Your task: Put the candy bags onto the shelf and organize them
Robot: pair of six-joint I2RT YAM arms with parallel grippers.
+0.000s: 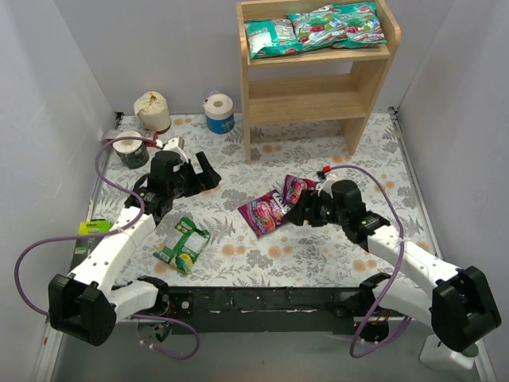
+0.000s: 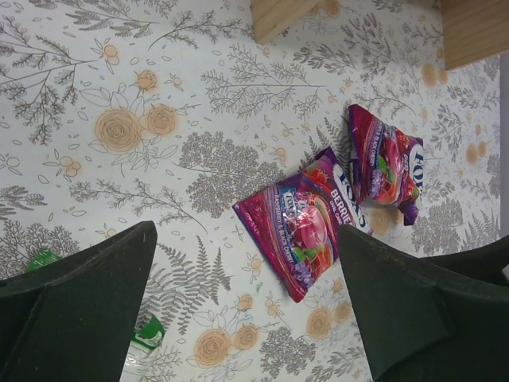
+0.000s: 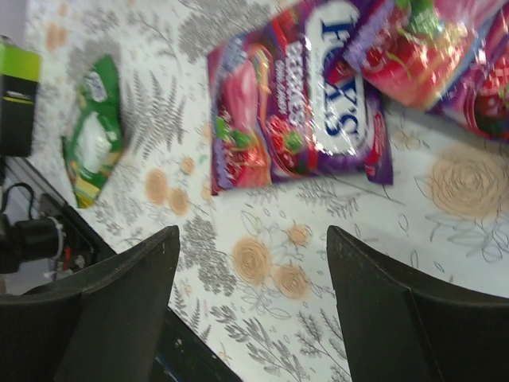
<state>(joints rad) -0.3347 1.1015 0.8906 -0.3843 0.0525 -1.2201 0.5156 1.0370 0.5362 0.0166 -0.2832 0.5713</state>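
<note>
The wooden shelf (image 1: 306, 95) stands at the far side of the table and has two levels. Three teal candy bags lie side by side on its top level: the left teal bag (image 1: 270, 37), the middle teal bag (image 1: 318, 28) and the right teal bag (image 1: 359, 24).

Two purple candy bags lie flat on the flowery tablecloth (image 1: 318, 255), in the middle of the table between the two arms. The near purple bag (image 1: 266, 211) has big white letters on it. The far purple bag (image 1: 296, 189) touches it, and one corner lies over it. The green-and-yellow bag (image 1: 183, 244) lies flat just beside the left arm, well apart from the purple ones.

The left pincer (image 2: 246, 235) is released. Its two dark fingers are spread wide and it holds nothing. It hangs above the cloth, and its camera looks down on both purple bags. The right pincer (image 3: 253, 235) is released too, with its fingers wide apart and nothing in them. It is low and near the near purple bag, which lies just past its fingertips.

In the far left corner of the table stand a cream paper roll (image 1: 152, 110), a white roll with a blue bottom (image 1: 219, 112) and a dark round roll (image 1: 131, 149), all near each other and to the left of the shelf
</note>
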